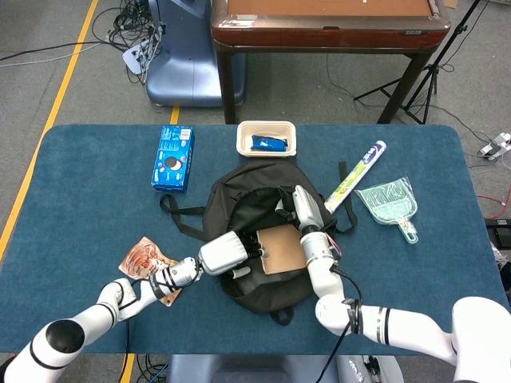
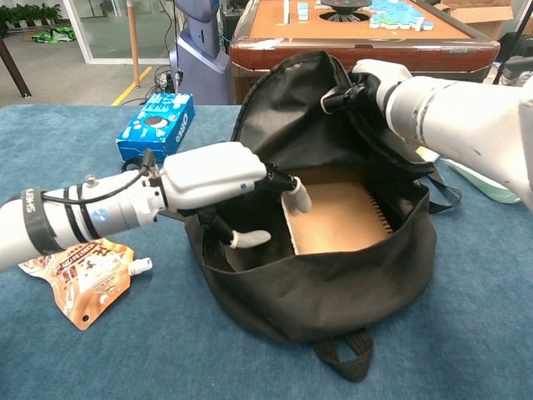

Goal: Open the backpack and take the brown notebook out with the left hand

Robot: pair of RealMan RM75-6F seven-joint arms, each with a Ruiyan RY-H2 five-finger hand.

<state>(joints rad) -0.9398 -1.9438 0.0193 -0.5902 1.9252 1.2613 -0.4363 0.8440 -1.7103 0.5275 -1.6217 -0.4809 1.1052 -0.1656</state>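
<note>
the backpack (image 2: 333, 283) is lying open on the table (image 1: 80, 183), so the opening part looks done. the right hand (image 2: 366, 83) is gripping the top flap and holding it up, keeping the mouth wide. the notebook (image 2: 337, 218) is lying flat inside the bag, brown cover showing, spiral edge to the right, not lifted at all.

the left hand (image 2: 221, 179) is reaching into the mouth w/ fingers apart and holding nothing; a fingertip (image 2: 300, 200) is sitting at the notebook's far-left corner, thumb lower in the bag, apart from the cover. can't tell if it's actually touching.

what's left, imo: getting fingers and thumb around the notebook's left edge, pinching it, then pulling it out over the bag's front lip. roughly halfway; the grasp isn't made yet.

on the table beside: a snack pouch (image 2: 79, 275), a blue box (image 2: 154, 125).
</note>
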